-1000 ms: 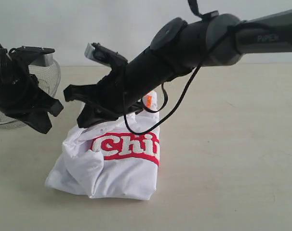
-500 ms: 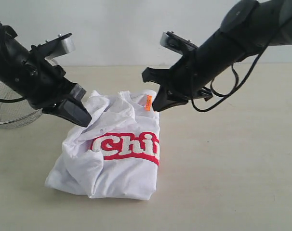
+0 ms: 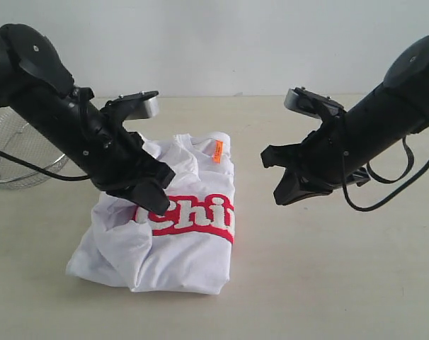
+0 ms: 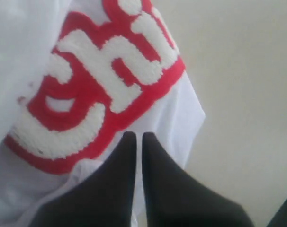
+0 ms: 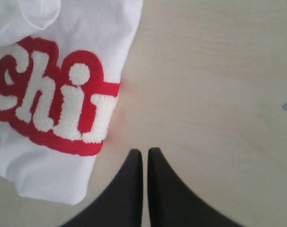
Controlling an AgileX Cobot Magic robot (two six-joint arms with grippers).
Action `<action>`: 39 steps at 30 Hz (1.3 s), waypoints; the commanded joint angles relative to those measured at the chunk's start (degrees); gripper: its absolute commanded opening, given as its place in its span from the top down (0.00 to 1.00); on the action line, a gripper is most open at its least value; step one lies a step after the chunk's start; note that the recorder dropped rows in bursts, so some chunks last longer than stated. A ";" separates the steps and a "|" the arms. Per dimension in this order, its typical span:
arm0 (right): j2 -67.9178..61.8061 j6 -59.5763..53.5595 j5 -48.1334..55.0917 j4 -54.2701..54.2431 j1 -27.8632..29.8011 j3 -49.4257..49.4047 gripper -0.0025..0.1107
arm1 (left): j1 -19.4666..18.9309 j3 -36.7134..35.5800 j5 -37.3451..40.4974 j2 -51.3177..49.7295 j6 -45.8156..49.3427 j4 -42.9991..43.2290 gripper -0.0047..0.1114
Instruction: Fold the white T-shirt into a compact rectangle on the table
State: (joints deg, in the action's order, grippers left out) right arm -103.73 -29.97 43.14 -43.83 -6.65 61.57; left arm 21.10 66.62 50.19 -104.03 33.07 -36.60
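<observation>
The white T-shirt (image 3: 168,237) lies as a rumpled, roughly rectangular bundle on the table (image 3: 328,269), red lettering (image 3: 193,216) facing the front and the orange tag (image 3: 217,150) at its far edge. My left gripper (image 3: 154,205) hangs shut just over the left end of the lettering, its black fingers nearly touching with nothing between them; the shirt (image 4: 110,80) fills the left and middle of its wrist view. My right gripper (image 3: 282,195) is shut and empty above bare table, to the right of the shirt (image 5: 53,94).
A silver wire-mesh bowl (image 3: 20,152) stands at the far left, partly behind the left arm. A cable loops from the right arm (image 3: 384,106). Bare tabletop lies to the right of and in front of the shirt.
The right arm has swung off the shirt's top to the right. The left gripper has moved right and down, from beside the bowl to over the lettering. The shirt lies unchanged.
</observation>
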 commanded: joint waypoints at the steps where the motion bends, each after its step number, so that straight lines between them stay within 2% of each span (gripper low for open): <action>1: 1.96 -1.86 -0.20 -0.63 0.34 -0.96 0.98 | 0.28 0.04 -3.73 -1.67 -2.77 1.11 0.92; 9: 1.96 -2.16 0.16 -1.37 0.34 -0.96 0.98 | 0.28 0.04 -3.48 -4.41 -5.43 7.81 0.92; 17: 1.96 -3.03 0.16 -1.46 0.34 -0.96 0.98 | 0.18 0.04 3.85 -4.06 -11.58 19.70 0.92; 23: 1.96 -3.13 -0.50 -1.46 0.34 -0.96 0.98 | 0.18 0.04 9.61 -1.16 -11.71 20.98 0.92; 31: 1.96 -3.64 -0.53 -1.46 0.34 -0.96 0.98 | 0.18 0.04 12.55 3.84 -17.99 32.75 0.92; 36: 1.96 -3.74 -0.53 -1.46 0.34 -0.96 0.98 | 0.18 0.04 12.03 4.99 -18.32 31.03 0.92; 39: 1.96 -4.00 -0.53 -1.57 0.34 -0.96 0.98 | 0.18 0.04 6.93 5.36 -15.64 21.91 0.92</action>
State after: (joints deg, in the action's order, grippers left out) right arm -102.66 -33.15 42.78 -45.28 -6.65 60.86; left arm 21.10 66.62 60.82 -99.56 15.69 -7.38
